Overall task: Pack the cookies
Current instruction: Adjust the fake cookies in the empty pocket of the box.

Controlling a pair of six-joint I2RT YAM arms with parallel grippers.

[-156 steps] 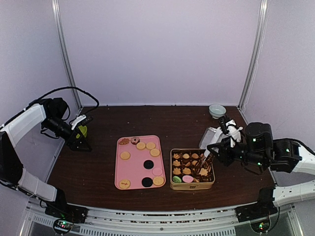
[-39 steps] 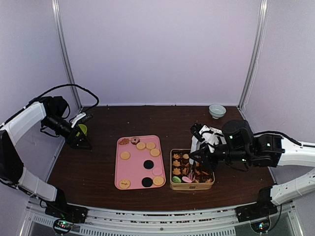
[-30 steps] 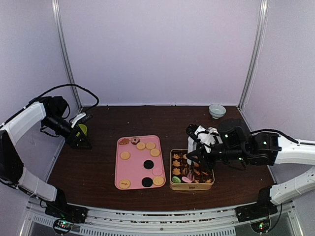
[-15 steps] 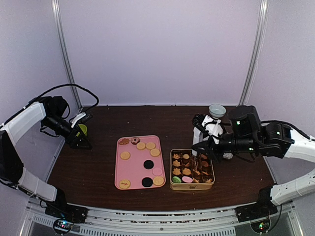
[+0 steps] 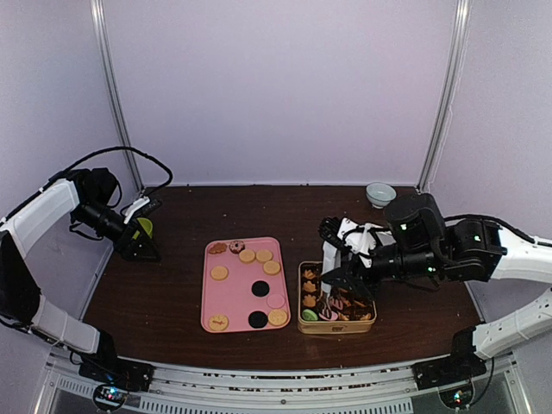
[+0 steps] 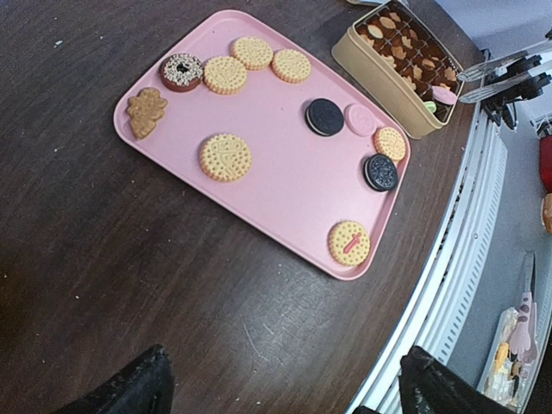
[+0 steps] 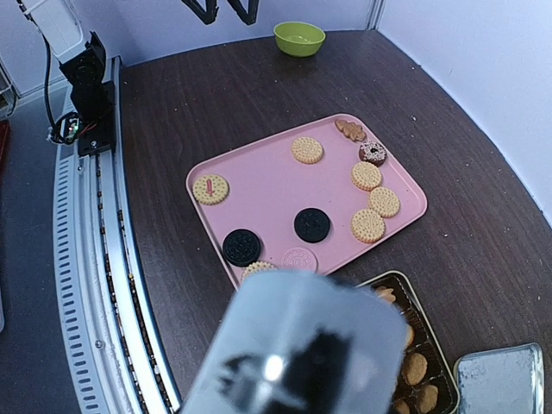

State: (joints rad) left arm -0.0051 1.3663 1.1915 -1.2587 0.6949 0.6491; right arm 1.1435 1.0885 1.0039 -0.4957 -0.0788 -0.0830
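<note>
While the left arm (image 5: pixel 47 207) is hanging well off to the left of the pink tray (image 5: pixel 233 297), the left jaws are standing wide apart with nothing between them. Cookies (image 6: pixel 226 157) are lying flat and scattered on that tray: tan rounds, two black discs, a pink one, a sprinkled dark ring and a brown lobed one. More are sitting in the gold tin (image 5: pixel 336 326), just beside the tray's right edge on the dark worktop (image 5: pixel 164 293). The right arm (image 5: pixel 470 250) is reaching in from the side away from the tray, and the right jaws are hovering over the tin's tray-side end. A blurred pale shape is blocking the wrist camera, so I cannot tell whether they are apart or clamped on anything. A green bowl (image 7: pixel 299 37) is sitting off the tray's far left corner.
</note>
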